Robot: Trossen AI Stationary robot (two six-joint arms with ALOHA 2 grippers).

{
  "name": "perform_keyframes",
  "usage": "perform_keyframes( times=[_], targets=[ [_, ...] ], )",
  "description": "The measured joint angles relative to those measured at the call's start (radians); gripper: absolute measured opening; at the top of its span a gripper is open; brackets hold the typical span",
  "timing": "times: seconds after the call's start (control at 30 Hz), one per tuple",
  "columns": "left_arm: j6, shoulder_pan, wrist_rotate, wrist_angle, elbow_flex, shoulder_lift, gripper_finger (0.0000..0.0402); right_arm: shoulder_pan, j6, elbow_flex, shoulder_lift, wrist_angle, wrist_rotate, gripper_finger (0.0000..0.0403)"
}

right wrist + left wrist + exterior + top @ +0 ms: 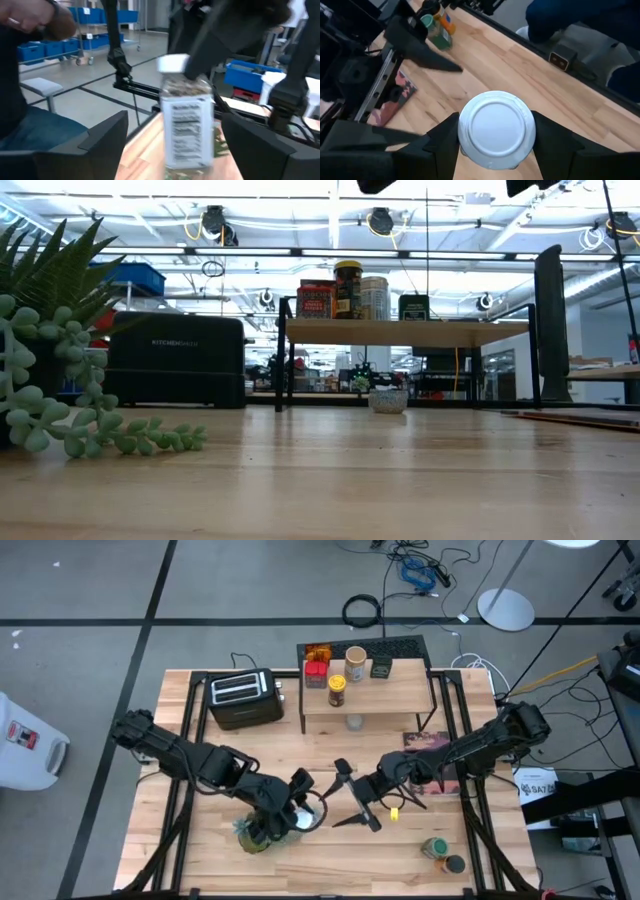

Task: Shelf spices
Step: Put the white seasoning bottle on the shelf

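Five spices stand on top of the shelf (400, 692), and one small jar (354, 722) sits on the worktop (460, 755) just at its front edge. The step in hand looks like a mid-air handover of the white-capped shaker (496, 129), well in front of the shelf and off the worktop. The left gripper (303, 810) has its fingers (445, 142) closed on the shaker's sides, cap end facing its wrist. The right gripper (345, 798) faces it with fingers spread wide and empty, the shaker lined up with the gap between them. I judge the next move calls for the right arm to bring its fingers around the body and close before the left lets go, then carry it back to the shelf. The dark-capped orange bottle (437, 848) waits farthest from the shelf, near the worktop's front right.
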Motion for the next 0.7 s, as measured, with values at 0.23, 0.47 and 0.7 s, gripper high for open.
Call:
perform_keyframes(
  times=[0.23, 0.47, 0.7],
  targets=[
    [0.034, 0.033, 0.058, 0.013, 0.0, 0.013, 0.021, 0.0, 0.017, 0.0, 0.0, 0.017, -0.012, 0.0336],
    [0.072, 0.072, 0.123, 0.046, 0.0, 0.031, 0.021, -0.002, 0.045, 0.006, 0.04, 0.049, -0.033, 0.0336],
    [0.101, 0.093, 0.165, 0.073, 0.0, 0.056, 0.021, -0.018, 0.081, 0.024, 0.123, 0.079, -0.039, 0.0336]
  ],
)
